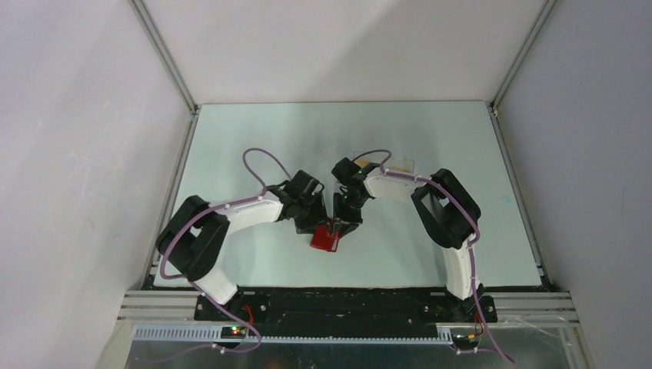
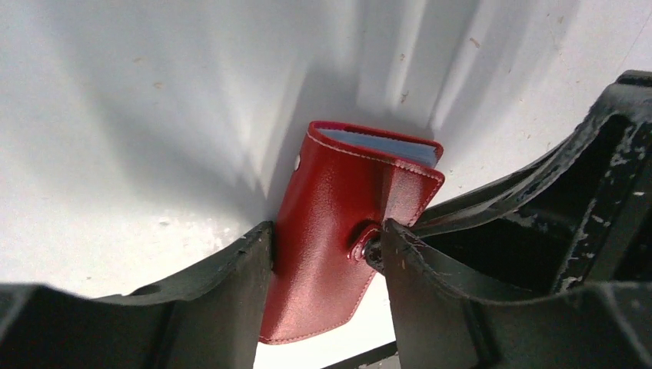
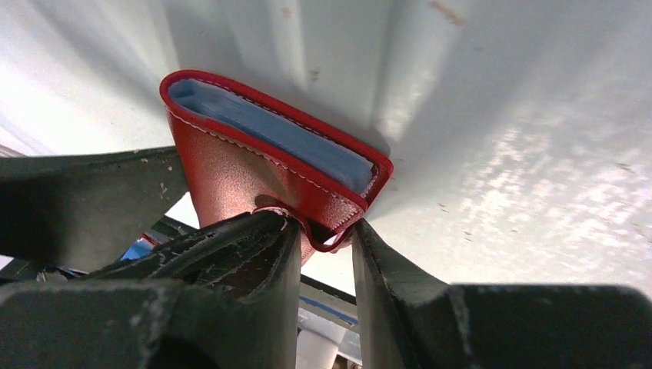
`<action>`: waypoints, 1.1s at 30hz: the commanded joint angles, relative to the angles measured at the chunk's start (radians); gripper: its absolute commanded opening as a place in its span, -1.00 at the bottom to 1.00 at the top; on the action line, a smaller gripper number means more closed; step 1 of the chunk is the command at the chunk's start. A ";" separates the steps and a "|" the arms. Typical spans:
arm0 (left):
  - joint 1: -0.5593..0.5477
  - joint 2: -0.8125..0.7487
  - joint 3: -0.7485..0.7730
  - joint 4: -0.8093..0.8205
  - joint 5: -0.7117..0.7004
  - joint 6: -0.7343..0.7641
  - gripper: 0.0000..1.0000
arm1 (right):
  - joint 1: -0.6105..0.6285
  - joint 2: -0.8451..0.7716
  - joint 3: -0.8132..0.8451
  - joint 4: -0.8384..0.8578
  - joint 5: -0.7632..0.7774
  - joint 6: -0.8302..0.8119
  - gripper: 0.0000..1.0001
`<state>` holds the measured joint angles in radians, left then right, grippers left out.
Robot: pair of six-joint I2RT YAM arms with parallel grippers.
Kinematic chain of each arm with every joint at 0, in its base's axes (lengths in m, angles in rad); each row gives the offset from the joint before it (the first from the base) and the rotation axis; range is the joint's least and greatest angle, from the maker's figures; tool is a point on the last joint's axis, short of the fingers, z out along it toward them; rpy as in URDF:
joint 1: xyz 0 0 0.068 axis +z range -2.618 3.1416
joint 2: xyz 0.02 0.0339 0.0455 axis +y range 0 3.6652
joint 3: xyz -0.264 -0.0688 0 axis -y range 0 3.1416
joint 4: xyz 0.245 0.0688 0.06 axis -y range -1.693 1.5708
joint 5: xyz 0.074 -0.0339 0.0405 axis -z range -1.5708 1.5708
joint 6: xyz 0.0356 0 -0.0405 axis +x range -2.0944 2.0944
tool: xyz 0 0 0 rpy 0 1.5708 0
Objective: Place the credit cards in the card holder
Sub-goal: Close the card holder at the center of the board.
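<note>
The card holder (image 1: 324, 240), a small red wallet with a blue-grey inside, is folded shut at the table's centre front, between both arms. In the left wrist view the card holder (image 2: 330, 192) spans my left gripper (image 2: 323, 240): one finger presses its left edge, the other its snap. In the right wrist view my right gripper (image 3: 323, 227) is shut on the lower corner and tab of the card holder (image 3: 231, 177). A small tan patch (image 1: 360, 163), perhaps the credit cards, shows at the back behind my right wrist. No card shows in either wrist view.
A clear plastic box (image 1: 396, 163) stands at the back, right of centre, just behind the right arm's wrist. Metal rails (image 1: 184, 177) frame the pale table on the left, right and front. Both arms bend inward and nearly touch at the centre.
</note>
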<state>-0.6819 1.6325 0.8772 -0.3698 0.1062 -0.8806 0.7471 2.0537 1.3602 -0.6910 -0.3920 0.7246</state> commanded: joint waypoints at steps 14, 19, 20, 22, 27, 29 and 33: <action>0.035 -0.097 -0.111 0.095 0.094 0.098 0.14 | 0.082 0.133 -0.116 0.291 0.039 -0.002 -0.36; 0.035 -0.133 -0.089 0.012 0.023 0.120 0.28 | 0.080 0.101 -0.115 0.280 0.023 -0.014 -0.31; 0.036 -0.140 -0.085 -0.003 0.018 0.124 0.29 | 0.079 0.093 -0.116 0.270 0.023 -0.019 -0.28; 0.038 -0.148 -0.083 -0.016 0.009 0.126 0.31 | 0.077 0.059 -0.116 0.248 0.024 -0.028 -0.23; 0.074 -0.187 -0.096 -0.022 0.020 0.115 0.33 | 0.073 -0.071 -0.135 0.220 0.032 -0.032 0.09; 0.095 -0.206 -0.099 -0.022 0.031 0.113 0.34 | 0.067 -0.113 -0.148 0.219 0.025 -0.028 0.21; 0.136 -0.227 -0.098 -0.023 0.055 0.134 0.36 | 0.047 -0.177 -0.191 0.260 -0.011 0.002 0.37</action>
<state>-0.5816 1.4578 0.7738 -0.4091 0.1173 -0.7670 0.8127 1.9324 1.2171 -0.4713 -0.4633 0.7258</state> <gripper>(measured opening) 0.675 0.657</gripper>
